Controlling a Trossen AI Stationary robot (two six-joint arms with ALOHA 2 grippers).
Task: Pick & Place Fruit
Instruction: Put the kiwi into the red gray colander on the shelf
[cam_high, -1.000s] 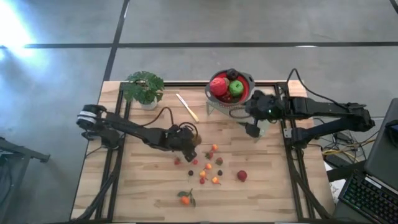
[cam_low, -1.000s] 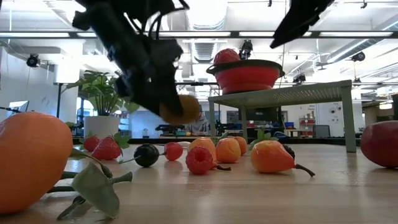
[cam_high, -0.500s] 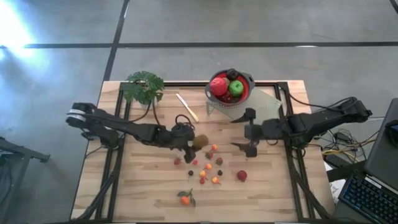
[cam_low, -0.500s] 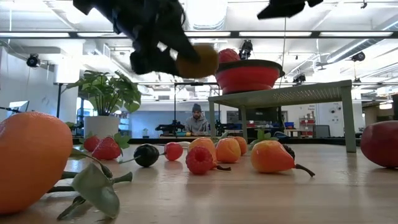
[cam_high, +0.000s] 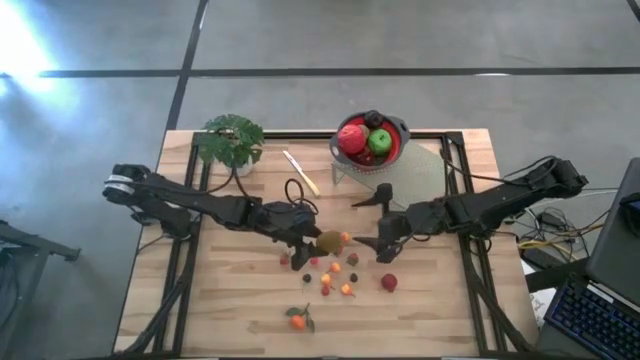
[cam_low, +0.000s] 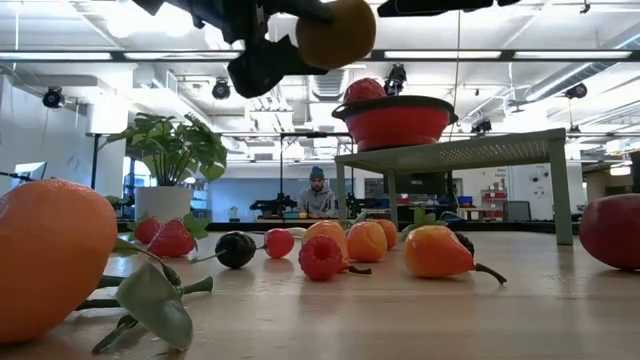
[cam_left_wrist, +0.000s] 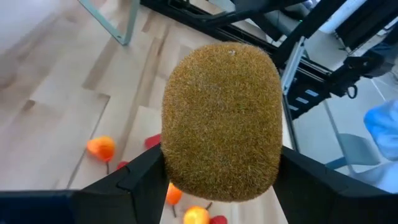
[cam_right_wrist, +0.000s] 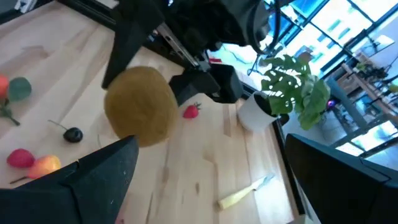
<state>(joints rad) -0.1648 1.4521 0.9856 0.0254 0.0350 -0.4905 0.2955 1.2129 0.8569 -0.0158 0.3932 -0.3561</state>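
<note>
A brown kiwi (cam_high: 331, 240) hangs in the air over the middle of the table, with my left gripper (cam_high: 318, 241) shut on it; in the low view the kiwi (cam_low: 335, 32) is high above the scattered fruit. My right gripper (cam_high: 368, 222) stands open just to the kiwi's right, facing it without touching. On the boards below lie strawberries and small berries (cam_high: 335, 268), a red apple (cam_high: 388, 283) and a leafy tangerine (cam_high: 298, 320). A red bowl (cam_high: 402, 135) on a green stand at the far edge holds a red apple, a green apple and a dark plum. My left gripper pinches the kiwi between its two fingers (cam_left_wrist: 140, 180), one on each of its two opposite sides (cam_left_wrist: 173, 158). The fingers come from the table's left, slanting a little downward. The kiwi is lifted clear of the table and sticks out past the fingertips.
A potted plant (cam_high: 232, 142) stands at the far left, and a pale knife (cam_high: 302, 172) lies beside it. The green stand (cam_high: 425, 170) under the bowl takes up the far right. Bare boards lie at the near left and near right.
My left gripper has risen with the kiwi and carried it a little toward the table's right, tipping up nearer to level. My right gripper has swung away from the bowl stand toward the table's middle and the kiwi, rolling as it went; it stays open.
</note>
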